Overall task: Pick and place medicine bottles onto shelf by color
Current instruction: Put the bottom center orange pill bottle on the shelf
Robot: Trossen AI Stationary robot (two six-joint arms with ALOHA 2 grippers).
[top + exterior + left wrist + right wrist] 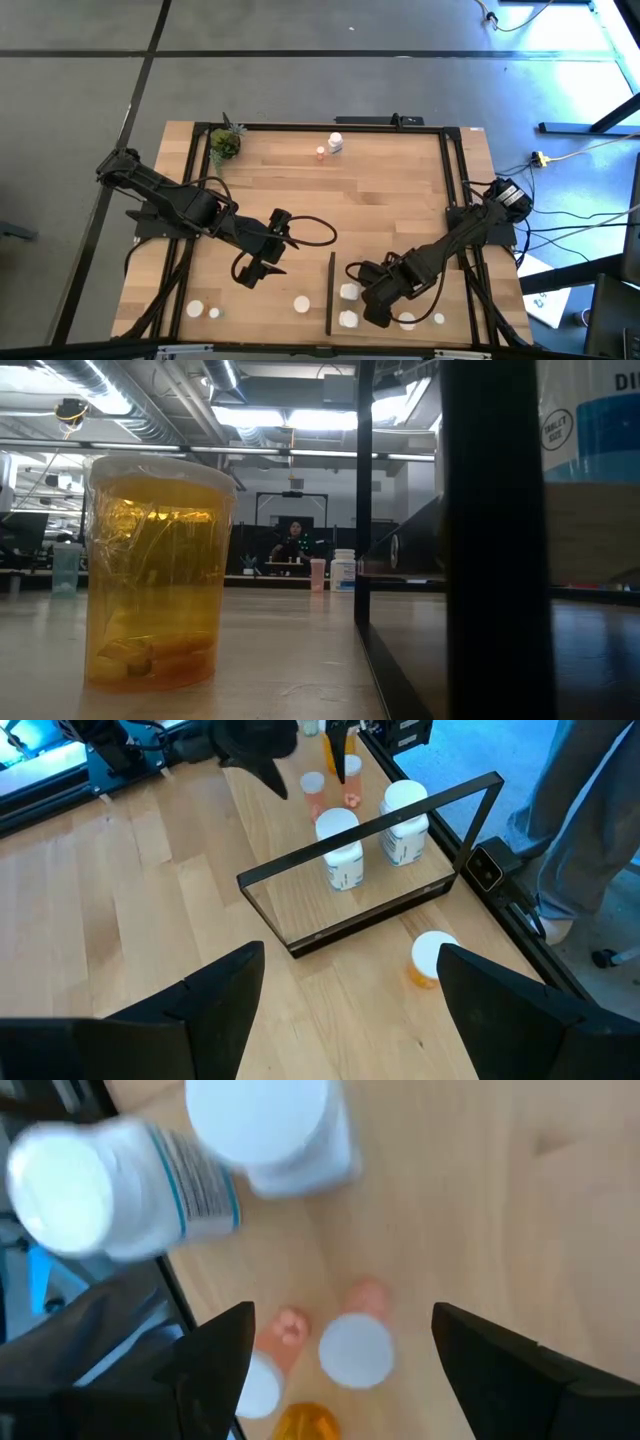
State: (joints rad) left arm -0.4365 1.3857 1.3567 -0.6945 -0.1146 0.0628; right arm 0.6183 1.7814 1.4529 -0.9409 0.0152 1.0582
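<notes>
**Medicine bottles at the near edge of the table, both claws spread and empty**

Two white medicine bottles [348,292] stand just right of the thin black upright strip [331,293] that marks the edge of the shelf [400,280], one nearer the table's front edge [348,319] than the other. Two more white-topped bottles, a larger [407,321] and a smaller [439,319], sit farther right on the same panel. Left of the strip, three white-topped bottles lie along the front of the table [380,190]: one [301,303] close to the strip, and a pair [196,309] near the left corner. In the low view an amber bottle [157,572] with a white cap fills the foreground. At the far edge stand a white bottle [336,143] and, just beside it, a small pinkish bottle [321,153]; a green potted plant [225,143] occupies the far left corner.

The right claw [372,300] hangs over the shelf, immediately right of the two white bottles by the strip. In the right wrist view its fingers [215,1355] stand well apart, with small pinkish and white tops between them on the wood below; nothing is pinched.

The left claw [262,262] is over bare table, left of the strip and apart from every bottle. The left wrist view shows its fingers [225,995] spread and empty, looking toward the black frame and the two white bottles behind it.

A person [293,542] sits in the room beyond the table.
</notes>
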